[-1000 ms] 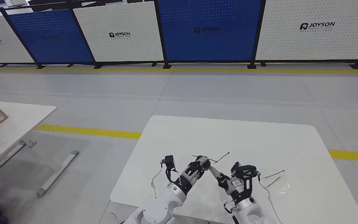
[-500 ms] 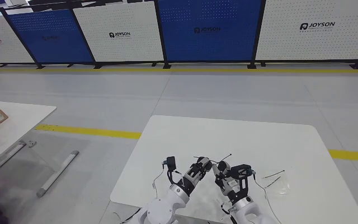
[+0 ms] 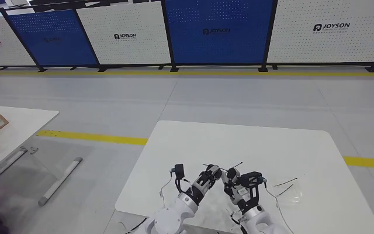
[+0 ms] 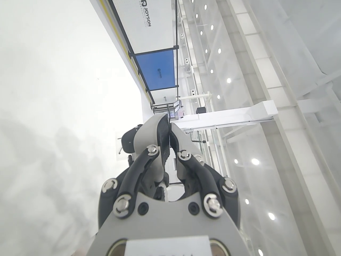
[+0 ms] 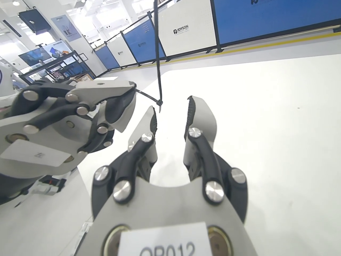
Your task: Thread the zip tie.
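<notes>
While both arms meet above the near part of the white table point(image 3: 234, 140), the left gripper point(image 4: 168, 124) has its two fingers pressed together on the black zip tie point(image 5: 157, 54). In the left wrist view a short piece of the strap comes out past the fingertips.

The right wrist view shows this pinching from the side. The strap leaves the left gripper and ends in the small square head. A long thin strand goes through or directly behind this head and rises up, out of the picture. A short tip pokes out under the head. Whether the strand really passes through the slot, I cannot tell.

The right gripper point(image 5: 171, 105) is spread and holds nothing. The head of the zip tie is just in front of its fingertips, closer to one finger than to the other, and it seems not to touch them.

From the top view, the two grippers are tip to tip, and thin black ends of the tie stick out on both sides of them.

On the robot's right side of the table, some loose zip ties point(image 3: 286, 182) lie near a clear plastic piece point(image 3: 292, 196), well apart from the grippers. Beyond the table, a yellow line point(image 3: 87, 137) crosses the floor, and blue and white fence panels point(image 3: 219, 32) stand behind it.
</notes>
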You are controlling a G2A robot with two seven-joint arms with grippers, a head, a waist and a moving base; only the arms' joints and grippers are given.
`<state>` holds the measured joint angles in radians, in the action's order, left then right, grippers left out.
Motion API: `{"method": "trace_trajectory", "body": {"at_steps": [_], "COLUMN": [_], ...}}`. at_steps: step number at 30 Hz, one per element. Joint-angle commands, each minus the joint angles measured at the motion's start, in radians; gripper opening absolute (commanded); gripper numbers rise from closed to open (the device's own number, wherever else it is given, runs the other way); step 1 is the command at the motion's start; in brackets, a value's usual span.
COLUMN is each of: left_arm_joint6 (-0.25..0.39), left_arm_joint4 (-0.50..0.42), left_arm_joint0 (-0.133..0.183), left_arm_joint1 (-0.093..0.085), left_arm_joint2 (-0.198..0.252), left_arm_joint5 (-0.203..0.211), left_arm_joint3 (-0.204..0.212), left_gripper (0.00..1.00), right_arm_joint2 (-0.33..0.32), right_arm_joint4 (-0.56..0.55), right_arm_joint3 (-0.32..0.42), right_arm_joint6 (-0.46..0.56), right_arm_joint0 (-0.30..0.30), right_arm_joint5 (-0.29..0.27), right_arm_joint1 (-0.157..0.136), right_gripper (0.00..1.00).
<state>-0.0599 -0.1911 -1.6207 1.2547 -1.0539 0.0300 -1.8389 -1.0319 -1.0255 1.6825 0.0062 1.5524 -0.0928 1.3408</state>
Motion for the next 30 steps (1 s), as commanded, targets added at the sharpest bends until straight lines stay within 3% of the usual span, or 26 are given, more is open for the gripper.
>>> {"method": "trace_trajectory", "body": {"at_steps": [1, 8, 12, 22, 30], "left_arm_joint6": [0.002, 0.007, 0.005, 0.008, 0.030], "left_arm_joint4": [0.005, 0.020, 0.025, 0.029, 0.012], "left_arm_joint0": [0.000, 0.000, -0.002, -0.005, -0.011], "left_arm_joint1": [0.000, 0.001, 0.001, 0.002, 0.002], "left_arm_joint2": [0.002, 0.005, 0.005, 0.005, 0.005], "left_arm_joint5": [0.000, 0.001, 0.002, 0.014, 0.058], "left_arm_joint3": [0.001, 0.001, 0.000, -0.006, -0.007], "left_gripper": [0.00, 0.00, 0.00, 0.00, 0.00], "right_arm_joint2": [-0.001, -0.002, -0.001, 0.001, 0.008], "right_arm_joint4": [0.000, -0.001, -0.001, 0.000, -0.013], "right_arm_joint3": [0.001, 0.003, 0.003, 0.004, 0.002], "right_arm_joint6": [-0.002, -0.003, -0.005, -0.006, 0.013], "right_arm_joint0": [0.001, 0.001, 0.000, 0.000, -0.004], "right_arm_joint5": [0.000, 0.000, 0.003, 0.008, 0.013], "right_arm_joint1": [0.000, 0.000, 0.000, 0.001, 0.002], "right_gripper": [0.25, 0.22, 0.00, 0.00, 0.00]}}
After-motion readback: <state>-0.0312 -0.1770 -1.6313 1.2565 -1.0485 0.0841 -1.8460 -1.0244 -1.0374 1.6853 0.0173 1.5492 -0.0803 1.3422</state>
